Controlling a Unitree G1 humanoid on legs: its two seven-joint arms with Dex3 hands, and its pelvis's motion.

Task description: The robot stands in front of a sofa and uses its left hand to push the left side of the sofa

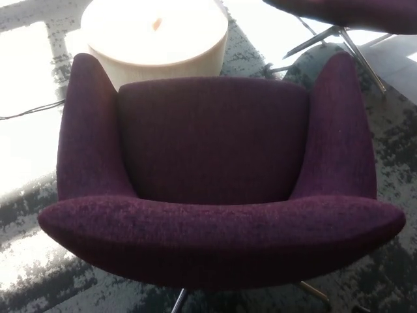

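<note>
Purple sofa (215, 176) fills the centre, backrest nearest at 6 o'clock, its left arm at 9 o'clock; neither hand in view, so their state can't be told. Risk: round white side table (156, 32) sits just beyond at 12 o'clock, a hard push could swing the sofa into it
</note>
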